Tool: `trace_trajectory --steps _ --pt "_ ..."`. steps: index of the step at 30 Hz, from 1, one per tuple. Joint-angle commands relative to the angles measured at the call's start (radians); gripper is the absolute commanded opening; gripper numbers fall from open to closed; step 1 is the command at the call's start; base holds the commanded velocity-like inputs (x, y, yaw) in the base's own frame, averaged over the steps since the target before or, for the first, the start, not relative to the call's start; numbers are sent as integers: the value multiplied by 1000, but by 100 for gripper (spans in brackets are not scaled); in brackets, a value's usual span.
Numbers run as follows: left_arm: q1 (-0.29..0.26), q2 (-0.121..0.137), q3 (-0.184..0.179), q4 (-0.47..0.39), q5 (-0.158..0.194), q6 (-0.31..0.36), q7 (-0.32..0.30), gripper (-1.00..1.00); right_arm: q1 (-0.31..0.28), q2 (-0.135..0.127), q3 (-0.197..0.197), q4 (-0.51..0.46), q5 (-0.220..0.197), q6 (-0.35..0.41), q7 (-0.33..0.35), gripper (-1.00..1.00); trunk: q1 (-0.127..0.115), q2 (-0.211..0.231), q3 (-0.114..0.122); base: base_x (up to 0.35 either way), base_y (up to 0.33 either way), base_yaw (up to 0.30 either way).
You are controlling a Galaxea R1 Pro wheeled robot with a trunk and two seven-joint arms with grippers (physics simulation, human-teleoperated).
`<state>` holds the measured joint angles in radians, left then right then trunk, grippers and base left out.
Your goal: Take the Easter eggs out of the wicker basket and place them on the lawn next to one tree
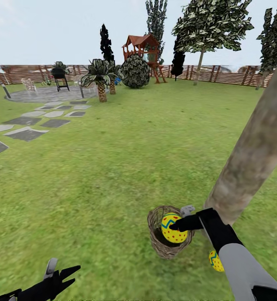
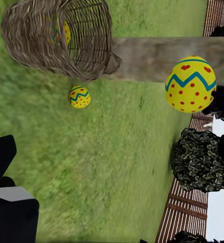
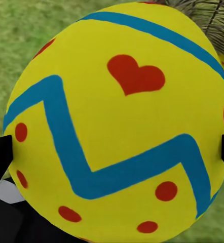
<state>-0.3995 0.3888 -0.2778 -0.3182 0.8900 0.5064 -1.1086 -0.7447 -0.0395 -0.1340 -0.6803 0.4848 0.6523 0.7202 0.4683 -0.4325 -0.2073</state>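
The left hand [image 1: 57, 278] is seen low at the near edge of the head view, fingers apart and empty, well clear of the work. The right hand [image 1: 181, 223] is clamped on one egg [image 1: 173, 228], held at the mouth of the basket [image 1: 165, 247]; in the right wrist view that held egg [image 3: 117, 126] is seen between the two dark fingertips [image 3: 0, 157]. A second egg [image 1: 214, 260] lies on the lawn [image 1: 113, 175] just beside the basket and near the base of the tree [image 1: 251, 159], partly hidden by the right arm. A third egg [image 2: 65, 31] is seen through the weave, inside the basket [image 2: 56, 38]. Beyond, paving slabs [image 1: 27, 133], a palm [image 1: 101, 79] and a fence [image 1: 222, 74] are visible.

Hazards, as judged:
- The smooth, rounded egg may slip if the grip is loosened during transfer.
- The light basket may be tipped or dragged if the rim is caught by the hand.
- The egg on the lawn may be knocked away by the arm on the way down.
- A released egg may roll away from the trunk.
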Motion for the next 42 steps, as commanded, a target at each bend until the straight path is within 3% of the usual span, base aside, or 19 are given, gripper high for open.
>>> trace_trajectory --steps 1,5,11,27,31,32,33,36,37,39,42 --pt "-1 1 -6 0 9 9 -2 100 -1 0 -4 -2 9 3 10 -100 -3 5 1 -29 0 0" --pt "-1 1 -6 1 9 9 -1 100 -1 -1 -4 -14 8 3 11 -100 -18 33 13 -7 0 0" --pt "-1 1 -6 1 9 9 0 100 -1 -3 -6 -19 8 4 12 -100 -18 33 13 -8 0 0" --pt "-1 1 -6 1 9 9 0 100 -1 -10 -7 -13 8 3 11 -100 -18 33 13 -322 0 0" --pt "-1 -1 -8 1 9 9 2 100 0 -42 -6 28 9 1 -1 -100 -18 33 13 -318 0 0" --pt "-1 -2 -9 0 9 9 21 100 3 -58 -6 52 10 -2 -7 -100 -18 33 13 -116 0 0" --pt "-1 -6 -9 -1 9 9 63 100 5 -97 -6 78 9 -7 -12 -100 -18 33 13 -24 0 0" --pt "-1 -14 -10 -2 9 9 79 100 6 -148 -6 150 9 -11 -19 -100 -18 33 13 -7 0 0" --pt "-1 -17 -10 -2 9 8 80 100 8 -173 -6 192 9 -17 -34 -100 -18 33 13 0 0 0" --pt "-1 -22 -11 -3 8 8 81 100 11 -195 -6 266 9 -92 -91 -100 -18 33 13 0 0 0" --pt "-1 -33 -13 -5 7 6 82 100 12 -204 -6 339 4 -160 -191 -100 -18 33 13 0 0 0"
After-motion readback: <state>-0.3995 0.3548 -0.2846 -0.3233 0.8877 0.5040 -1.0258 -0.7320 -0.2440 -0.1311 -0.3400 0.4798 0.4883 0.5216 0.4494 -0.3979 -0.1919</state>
